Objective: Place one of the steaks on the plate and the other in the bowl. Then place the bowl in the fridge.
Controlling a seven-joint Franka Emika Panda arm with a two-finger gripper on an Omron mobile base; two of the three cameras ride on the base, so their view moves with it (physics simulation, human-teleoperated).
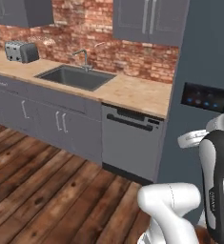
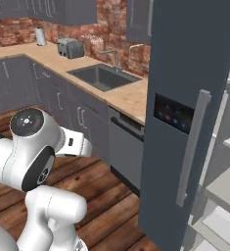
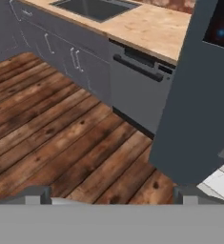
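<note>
Slate-grey fridge point(image 2: 185, 98): I read it as flat and matt, with a long silver handle point(image 2: 192, 147) and a black panel of blue lights point(image 2: 172, 113). Its door stands swung open toward me in the right base view, with pale shelves point(image 2: 219, 215) exposed on the right.

Gripper point(image 3: 111, 198): I see two small dark fingertips at the bottom of the hand view, set wide apart with nothing between them. I judge it released and carrying nothing.

Steaks, plate, bowl: I cannot locate any of them from my cameras. The visible stretch of counter point(image 1: 132, 90) carries none of them.

Progress: I judge the task to be at or near the fridge stage, since the door is open and the arm faces it. Whether the bowl already sits inside, I cannot tell; the shelf portions on view look bare.

Remaining: if the bowl is in, closing up at most; otherwise fetching it.

Counter: pale wood grain, smooth, with a recessed metal sink point(image 1: 75, 77) and curved faucet point(image 1: 85, 58).

Dishwasher point(image 1: 130, 143): low grey front, dark bar handle, just beside the fridge.

Floor point(image 1: 42, 190): dark, knotted wooden planks.

Wall point(image 1: 132, 55): rough red brick.

Toaster point(image 1: 21, 51): boxy, shiny metal.
</note>
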